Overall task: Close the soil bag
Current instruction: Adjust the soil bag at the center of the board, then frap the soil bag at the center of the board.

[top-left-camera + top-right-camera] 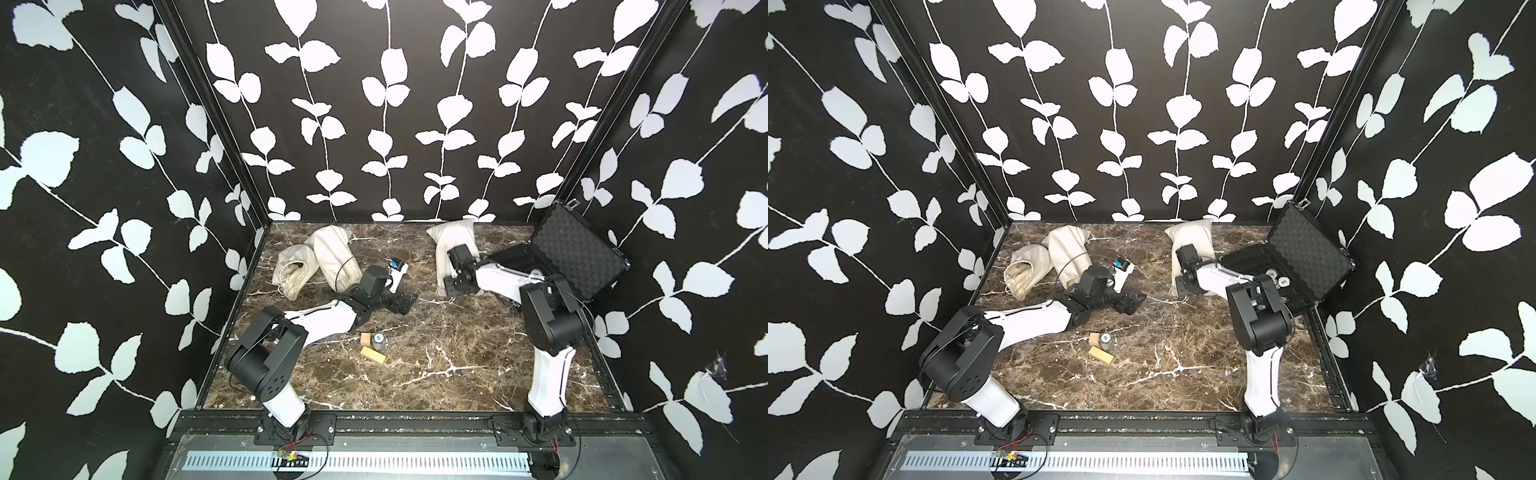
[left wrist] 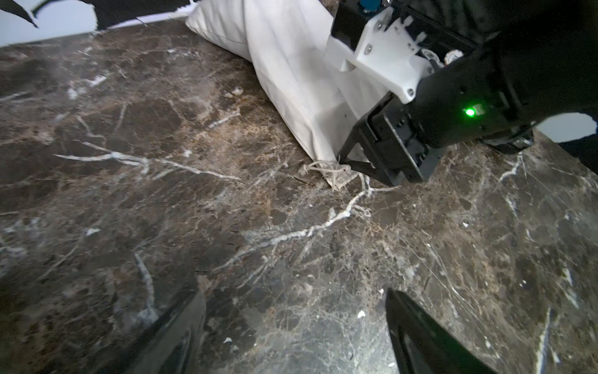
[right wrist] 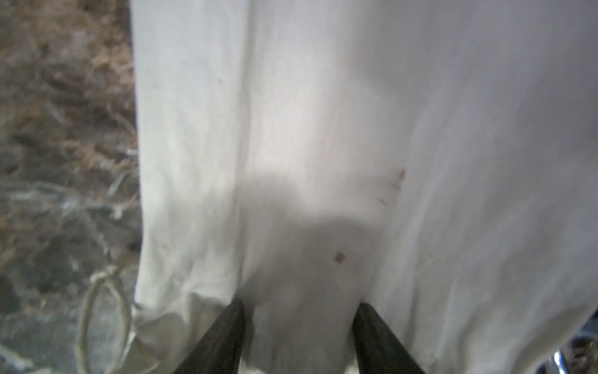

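Observation:
The soil bag (image 1: 455,241) (image 1: 1192,237) is a white cloth sack lying at the back middle of the marble table, its mouth end towards me. A knotted drawstring (image 2: 323,168) (image 3: 103,298) trails from that end. My right gripper (image 1: 451,286) (image 3: 299,311) presses down on the bag (image 3: 323,129) near the mouth, jaws partly apart with a bulge of cloth between them. My left gripper (image 1: 405,301) (image 2: 294,307) hovers open over bare marble, left of the bag (image 2: 284,48) and short of the drawstring, with nothing between its fingers.
Two cream sacks (image 1: 316,262) lie at the back left, one with its mouth open. A white and blue camera mount is fixed to my left wrist. Two wooden blocks (image 1: 372,355) and a small can (image 1: 379,340) lie mid-table. An open black case (image 1: 573,253) stands at the right.

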Available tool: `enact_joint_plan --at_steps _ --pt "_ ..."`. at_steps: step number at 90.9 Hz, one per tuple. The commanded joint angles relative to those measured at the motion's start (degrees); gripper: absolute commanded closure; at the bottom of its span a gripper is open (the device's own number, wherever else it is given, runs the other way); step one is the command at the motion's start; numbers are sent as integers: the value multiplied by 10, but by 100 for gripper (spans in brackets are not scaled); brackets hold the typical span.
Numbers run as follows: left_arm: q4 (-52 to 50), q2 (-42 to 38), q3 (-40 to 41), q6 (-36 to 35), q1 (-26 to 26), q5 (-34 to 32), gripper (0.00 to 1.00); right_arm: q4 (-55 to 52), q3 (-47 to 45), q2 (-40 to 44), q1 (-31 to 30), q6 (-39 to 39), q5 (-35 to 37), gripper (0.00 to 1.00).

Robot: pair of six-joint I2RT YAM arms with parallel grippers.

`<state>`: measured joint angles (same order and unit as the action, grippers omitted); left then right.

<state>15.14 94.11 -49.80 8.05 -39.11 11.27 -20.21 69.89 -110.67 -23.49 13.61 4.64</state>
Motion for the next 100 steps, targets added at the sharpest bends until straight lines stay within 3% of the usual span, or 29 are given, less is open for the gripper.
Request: enact_joint_plan --at_steps 1,25,62,88,100 --pt "-20 15 -21 -9 -36 13 11 -18 -83 25 -13 18 -31 44" --pt "-34 103 -85 -31 -82 35 21 44 -188 93 -24 45 -36 44" --pt "-64 225 -199 -64 -82 87 50 55 -183 93 -24 51 -43 42" --pt "-57 241 -201 -71 -82 101 64 50 -183 99 -24 47 -28 42" --pt "-50 239 -199 -66 -82 98 87 54 -186 102 -24 50 -22 41"
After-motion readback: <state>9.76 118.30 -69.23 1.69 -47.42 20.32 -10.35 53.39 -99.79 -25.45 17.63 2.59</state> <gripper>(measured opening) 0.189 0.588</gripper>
